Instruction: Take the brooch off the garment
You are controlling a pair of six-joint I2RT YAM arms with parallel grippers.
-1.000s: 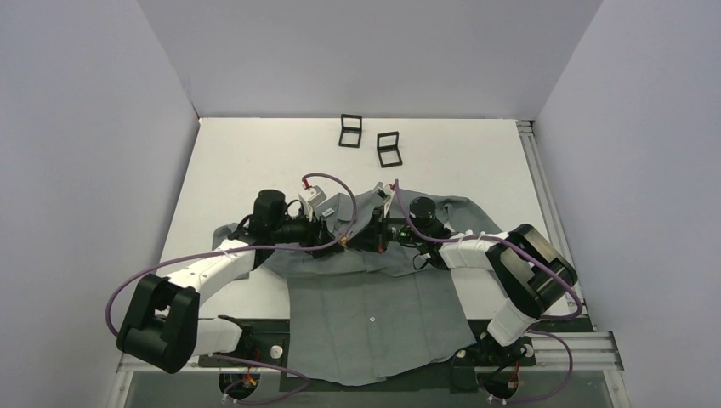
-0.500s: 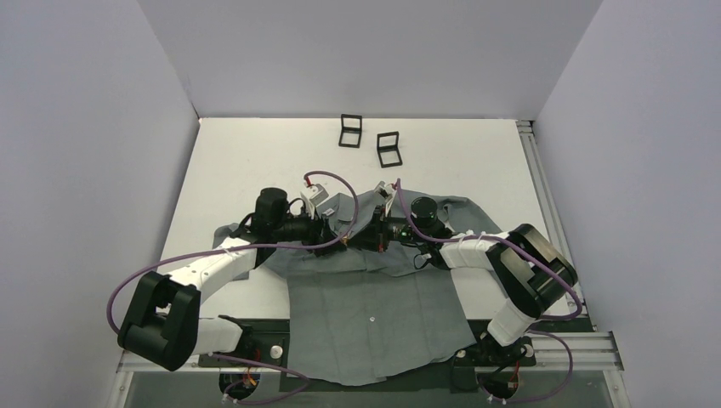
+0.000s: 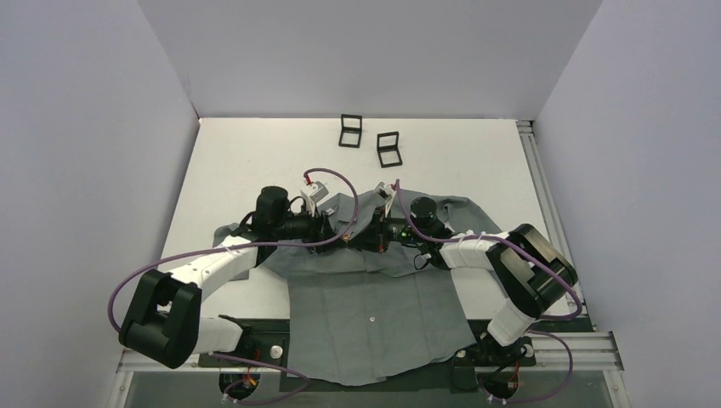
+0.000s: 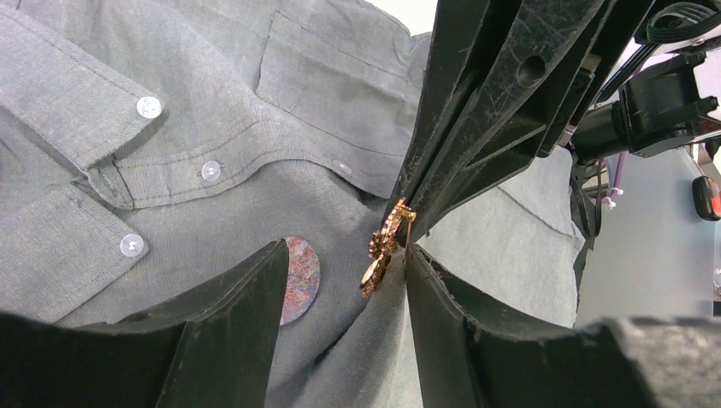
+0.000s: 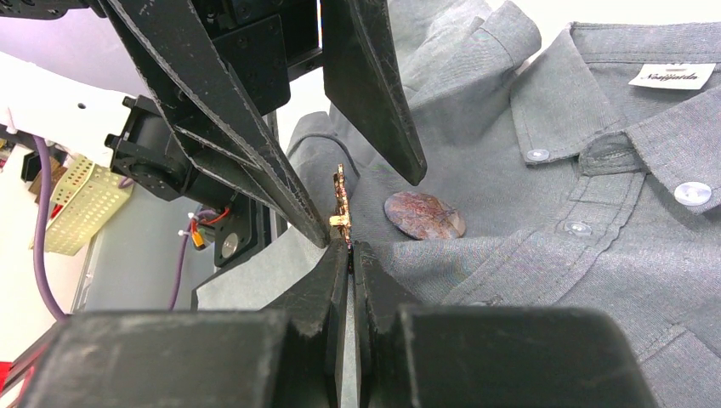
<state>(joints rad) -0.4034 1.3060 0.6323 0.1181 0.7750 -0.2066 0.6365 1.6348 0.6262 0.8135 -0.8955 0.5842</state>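
Your right fingers (image 5: 327, 289), pressed together, pinch the gold clasp (image 5: 340, 208), seemingly to tent the grey shirt (image 5: 612, 170); your left fingers (image 4: 238, 323), apart, straddle it. The reddish-brown brooch disc (image 5: 423, 215) sits mid-frame, just beside, on the shirt.

The left arm (image 3: 212, 263) and right arm (image 3: 476, 248) each combine white link covers with black cylindrical joint housings (image 3: 160, 316). A purple cable (image 3: 136, 277) runs externally along each arm, and white ties (image 3: 463, 241) secure it on the right. Each wrist carries a pale camera module (image 3: 313, 192) with a red tag. The left gripper (image 4: 344, 255) and right gripper (image 5: 350, 248) have black, tapered, scuffed fingers (image 4: 229, 340). One right finger has a round hole (image 4: 534, 70).
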